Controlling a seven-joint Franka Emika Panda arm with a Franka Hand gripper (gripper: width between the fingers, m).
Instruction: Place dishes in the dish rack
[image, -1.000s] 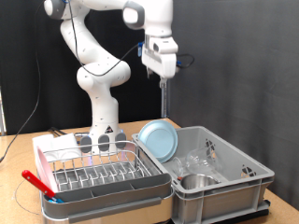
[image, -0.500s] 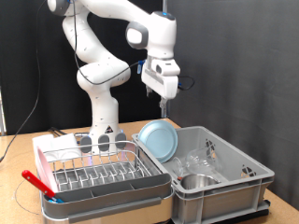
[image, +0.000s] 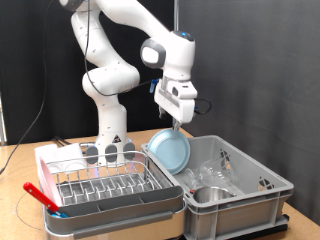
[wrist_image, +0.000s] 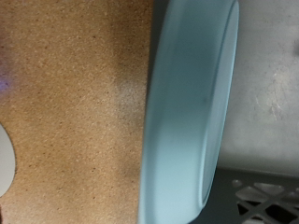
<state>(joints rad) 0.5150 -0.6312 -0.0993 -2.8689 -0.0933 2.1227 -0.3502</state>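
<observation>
In the exterior view, your gripper (image: 178, 123) hangs just above the top rim of the light blue plate (image: 170, 150), at about one o'clock from the plate's middle. The fingers point straight down, which suits a plate standing on edge: its rim is the only part offered for a pinch. The fingers are apart. Nothing shows between them.

The plate leans on its edge against the near-left wall of the grey crate (image: 262, 185), so it faces you. At about four o'clock from it, low inside the crate, sit the steel bowl (image: 208, 196) and some clear glass pieces (image: 207, 175). All the dishes you can see are in the crate.

The dish rack (image: 105, 186) stands well apart at about eight o'clock from the plate, in its grey tray (image: 150, 208). Its wire slots look bare, so by the look of it no dish has been racked yet. A red-handled tool (image: 38, 193) lies at its nine o'clock edge.

In the wrist view, the plate (wrist_image: 192, 103) fills the frame edge-on, with the cork-brown tabletop (wrist_image: 75, 93) beside it and a corner of the crate (wrist_image: 266, 191). No fingertip shows here.
</observation>
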